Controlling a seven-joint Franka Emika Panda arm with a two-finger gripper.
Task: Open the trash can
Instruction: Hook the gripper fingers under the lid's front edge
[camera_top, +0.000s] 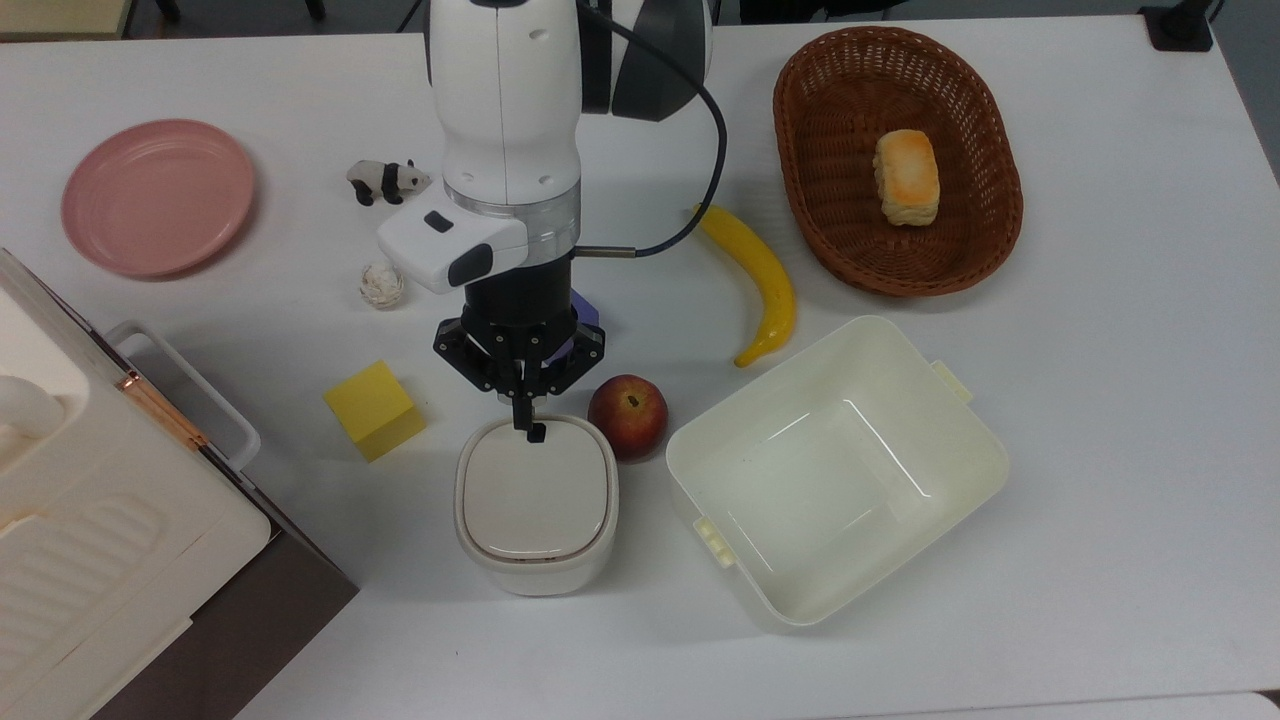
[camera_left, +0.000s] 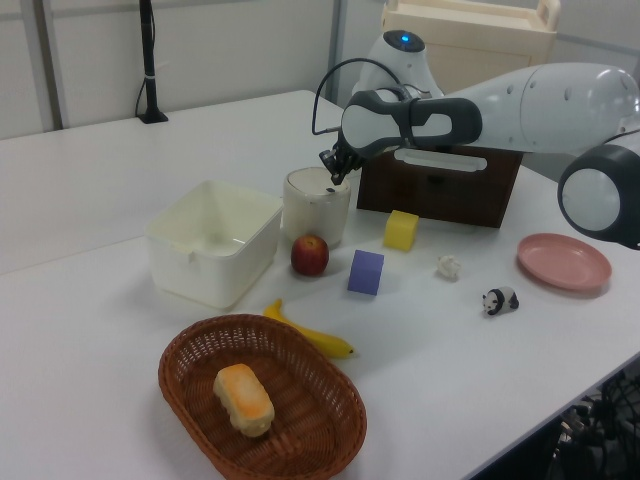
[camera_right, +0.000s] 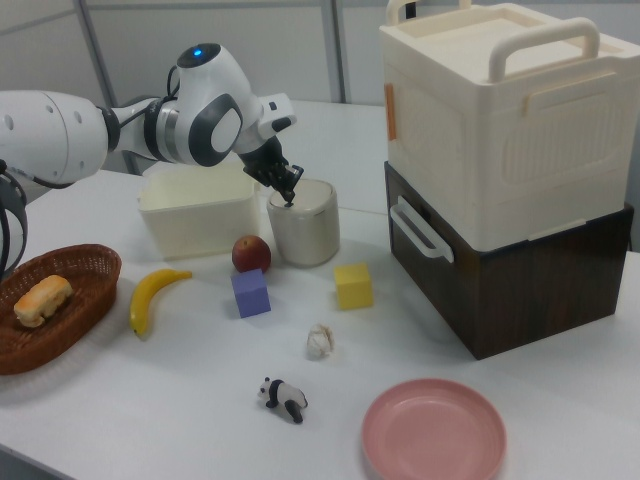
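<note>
Fingers at the lid button, lid down.
Gripper (camera_top: 521, 412), fingers together, meets the button (camera_top: 536, 433) of the trash can (camera_top: 536, 505) beside the apple (camera_top: 627, 416); an off-centre press may slip.

One trash can (camera_top: 536, 505), tub (camera_top: 836, 470), basket (camera_top: 897, 160), bread (camera_top: 906, 177), banana (camera_top: 757, 280), apple (camera_top: 627, 416), plate (camera_top: 158, 196), panda (camera_top: 385, 180); two cubes (camera_top: 374, 409).

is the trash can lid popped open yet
No, in the top view the beige lid lies flat on the trash can, with the gripper at its button.
</note>
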